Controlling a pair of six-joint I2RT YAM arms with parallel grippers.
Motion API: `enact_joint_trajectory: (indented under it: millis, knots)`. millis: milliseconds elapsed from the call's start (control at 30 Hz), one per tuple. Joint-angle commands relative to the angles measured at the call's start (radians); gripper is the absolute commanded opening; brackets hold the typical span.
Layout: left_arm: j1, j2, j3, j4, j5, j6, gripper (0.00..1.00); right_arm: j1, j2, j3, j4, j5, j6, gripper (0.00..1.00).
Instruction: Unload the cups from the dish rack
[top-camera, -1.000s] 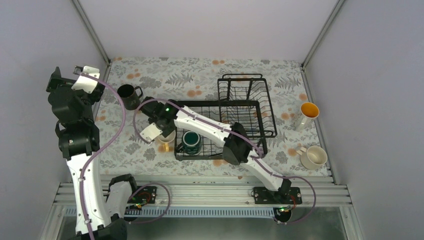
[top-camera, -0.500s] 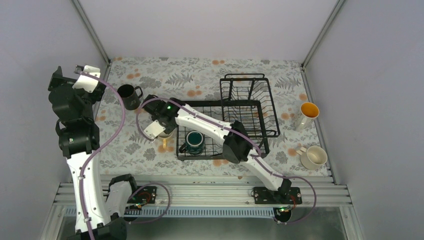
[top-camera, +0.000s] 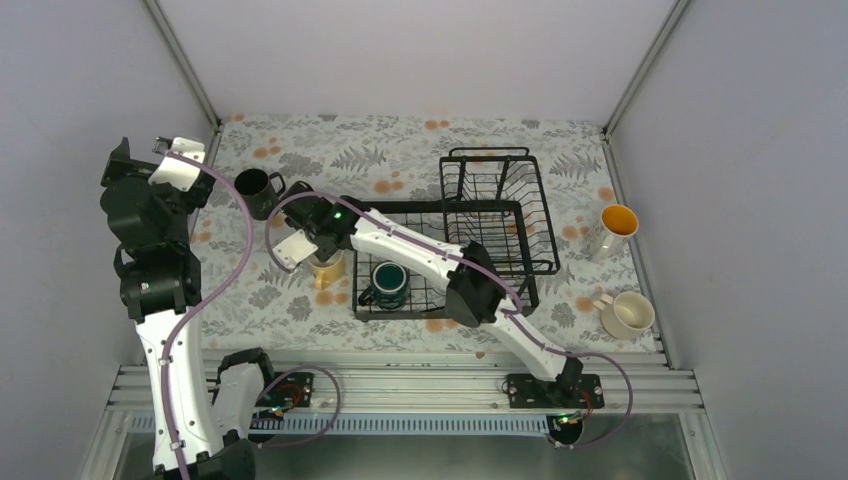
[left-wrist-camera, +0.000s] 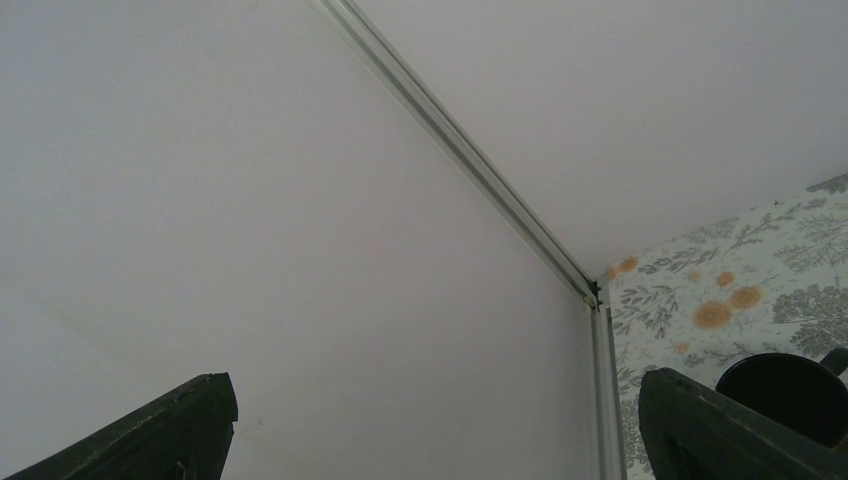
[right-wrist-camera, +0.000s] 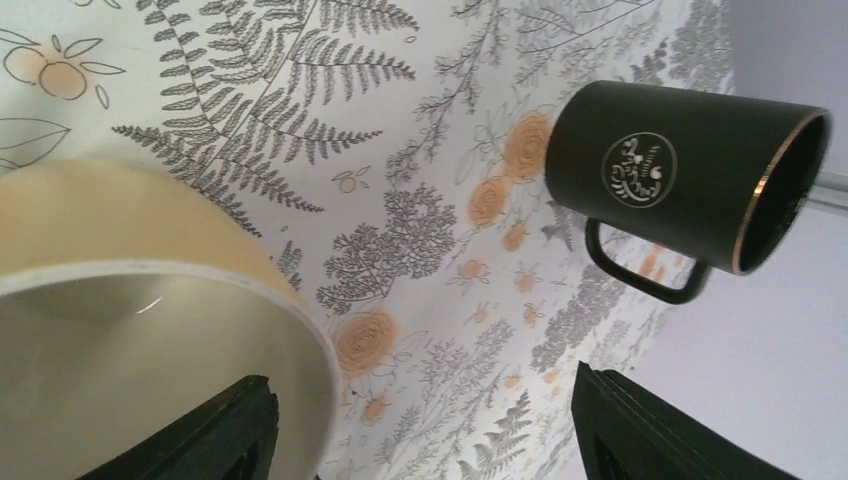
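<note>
R tool (right-wrist-camera: 422, 378) open above yellow mug (top-camera: 328, 269), on tbl (top-camera: 400, 140) beside rack (top-camera: 531, 215).

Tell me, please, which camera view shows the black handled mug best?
The right wrist view: the black handled mug shows whole, with handle, emblem and rim. The top external view shows it small; the left wrist view catches only its top.

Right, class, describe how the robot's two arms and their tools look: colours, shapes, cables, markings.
Both the left arm and right arm have white links joined by bulky black joint housings. A purple cable loops along each. A small green light glows near the right wrist. The left tool and right tool each end in two dark, wedge-shaped fingers.
</note>
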Motion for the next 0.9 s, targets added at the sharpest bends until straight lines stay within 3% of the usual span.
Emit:
enact_joint_trajectory:
  millis: [0, 233, 300, 433, 500, 633, 767, 867]
  knots:
    - [0.004, -0.01, 0.002, -0.03, 0.062, -0.02, 1.0, -0.007, -0.101, -0.003, 0.02, -0.01, 0.053, 0.78]
    - [0.003, 0.032, 0.091, -0.234, 0.286, 0.009, 1.0, -0.007, -0.3, -0.132, -0.116, -0.055, 0.185, 0.88]
    - [0.004, 0.055, 0.143, -0.362, 0.44, 0.056, 1.0, -0.003, -0.357, -0.151, -0.144, -0.058, 0.244, 0.99]
    - [0.002, 0.148, 0.291, -0.674, 0.722, 0.138, 1.0, -0.028, -0.44, -0.166, -0.197, -0.012, 0.367, 1.0]
    - [0.001, 0.189, 0.339, -0.785, 0.78, 0.166, 1.0, -0.064, -0.49, -0.18, -0.22, -0.029, 0.43, 1.0]
    - [-0.022, 0.209, 0.358, -0.882, 0.798, 0.222, 1.0, -0.155, -0.622, -0.266, -0.219, -0.146, 0.506, 1.0]
    - [-0.063, 0.19, 0.271, -0.782, 0.738, 0.159, 1.0, -0.181, -0.739, -0.379, -0.16, -0.217, 0.531, 1.0]
    - [-0.123, 0.203, 0.234, -0.714, 0.659, 0.087, 1.0, -0.179, -0.731, -0.354, -0.219, -0.286, 0.525, 1.0]
